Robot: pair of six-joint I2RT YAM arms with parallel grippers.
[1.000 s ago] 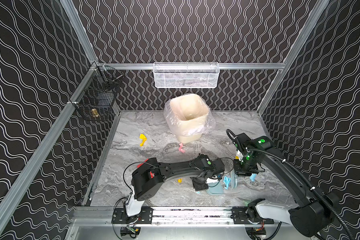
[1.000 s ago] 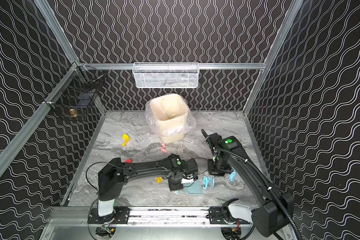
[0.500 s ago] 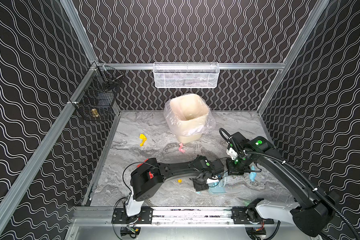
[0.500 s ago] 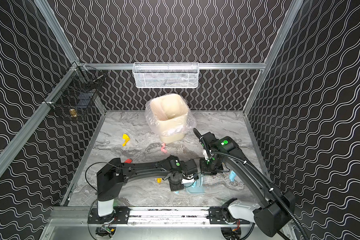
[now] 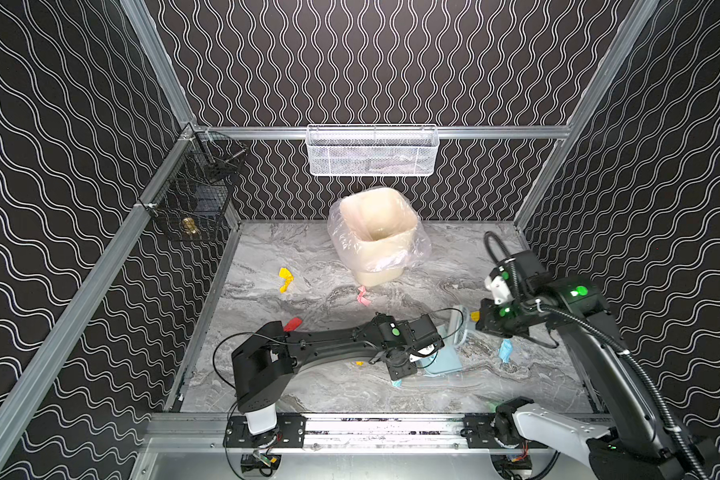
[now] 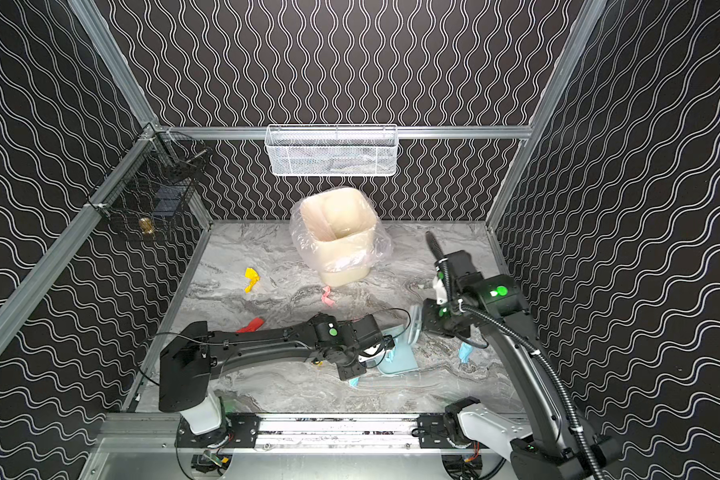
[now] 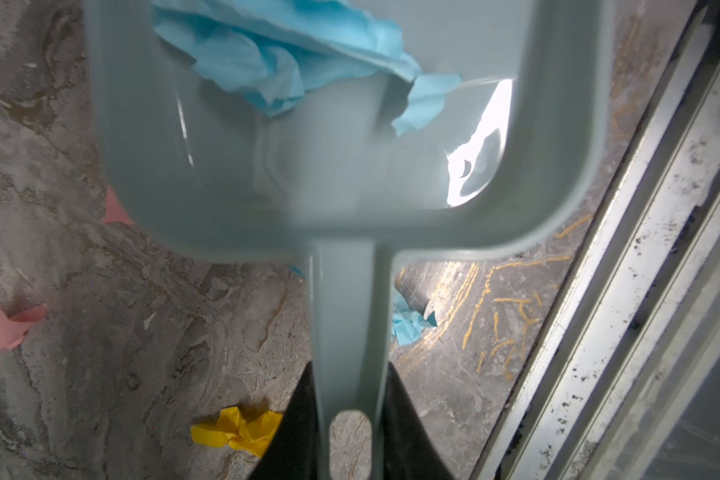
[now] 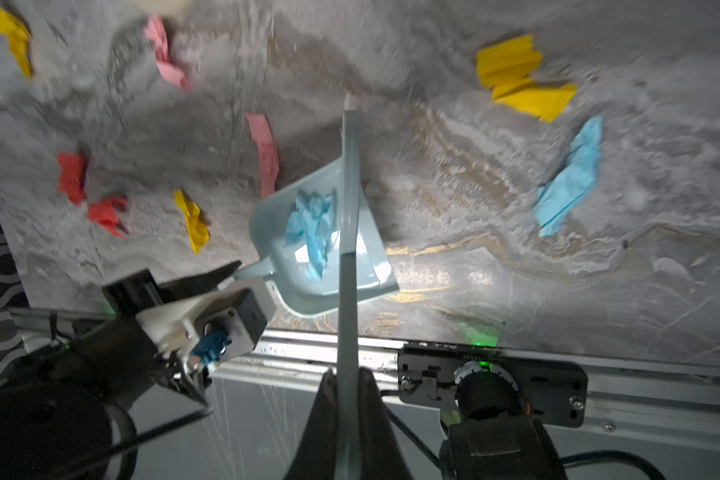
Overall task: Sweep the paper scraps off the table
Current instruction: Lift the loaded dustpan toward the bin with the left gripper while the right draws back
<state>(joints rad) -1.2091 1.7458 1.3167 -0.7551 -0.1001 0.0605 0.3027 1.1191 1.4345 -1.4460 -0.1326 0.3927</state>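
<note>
The left gripper [image 7: 348, 372] clamps the dustpan [image 7: 242, 174] handle and the right gripper [image 8: 346, 376] the brush [image 8: 348, 199] handle, with one blue scrap [image 7: 267, 54] in the dustpan and other scraps [image 5: 285, 279] strewn across the table [image 5: 308, 390] around it.

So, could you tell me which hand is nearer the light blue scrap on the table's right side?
Right. The right hand, gripping the brush, hangs just beside the light blue scrap; the left hand holds the dustpan farther away, toward the middle.
</note>
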